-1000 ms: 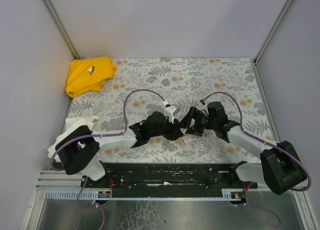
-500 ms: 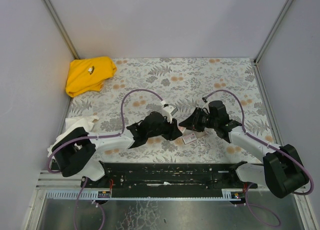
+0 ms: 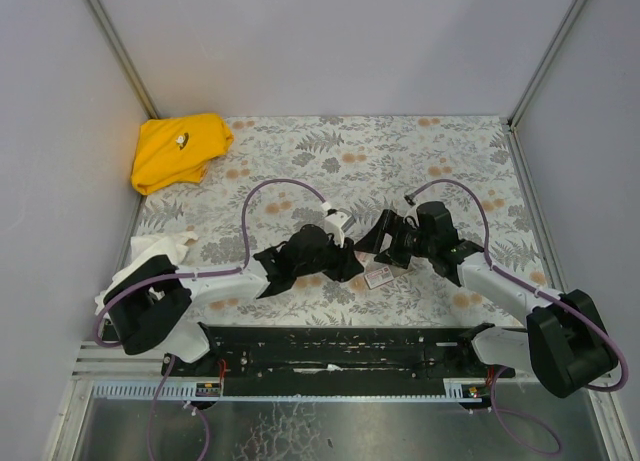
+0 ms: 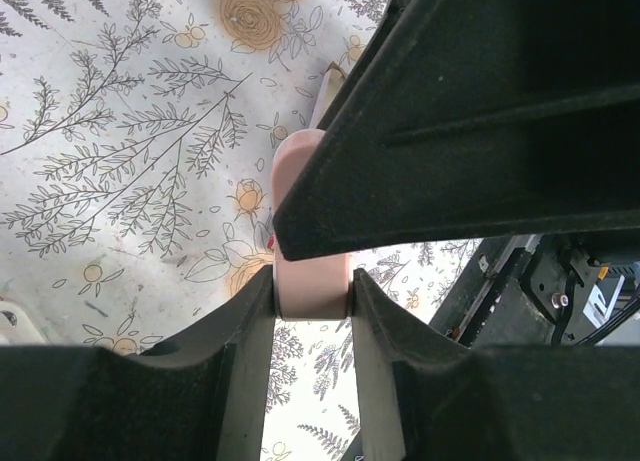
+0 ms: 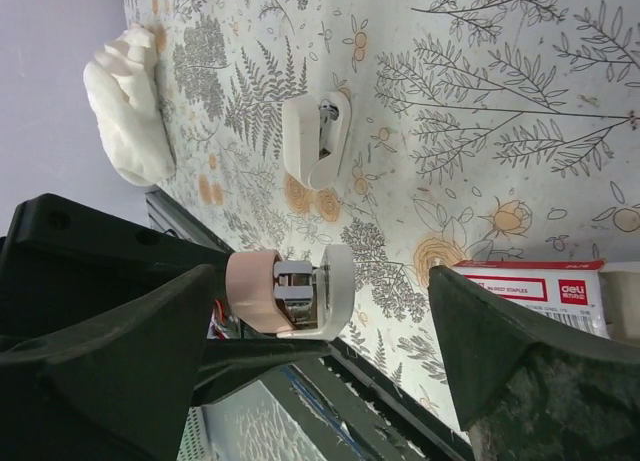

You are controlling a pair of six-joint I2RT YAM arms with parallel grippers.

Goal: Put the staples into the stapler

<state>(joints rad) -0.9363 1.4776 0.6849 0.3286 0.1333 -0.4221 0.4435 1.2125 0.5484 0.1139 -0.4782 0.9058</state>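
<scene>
The pink-and-white mini stapler point(image 5: 290, 291) is clamped between the fingers of my left gripper point(image 4: 312, 289), held a little above the table; its pink end point(image 4: 298, 166) shows in the left wrist view. In the right wrist view its open end shows the metal inside. My right gripper point(image 5: 320, 326) is wide open and empty, its fingers on either side of the stapler without touching it. In the top view the left gripper point(image 3: 350, 264) and the right gripper point(image 3: 378, 243) meet at the table's middle. The red-and-white staples box point(image 5: 535, 291) lies flat beside them point(image 3: 379, 277). No loose strip of staples shows.
A small white piece with a metal part point(image 5: 315, 136) lies on the floral cloth beyond the stapler. A white crumpled cloth point(image 3: 165, 247) lies at the left edge, a yellow cloth point(image 3: 178, 149) at the back left. A black rail point(image 3: 340, 349) runs along the near edge.
My right gripper stayed by the left gripper, barely moving. The left gripper shifted slightly, still holding the stapler.
</scene>
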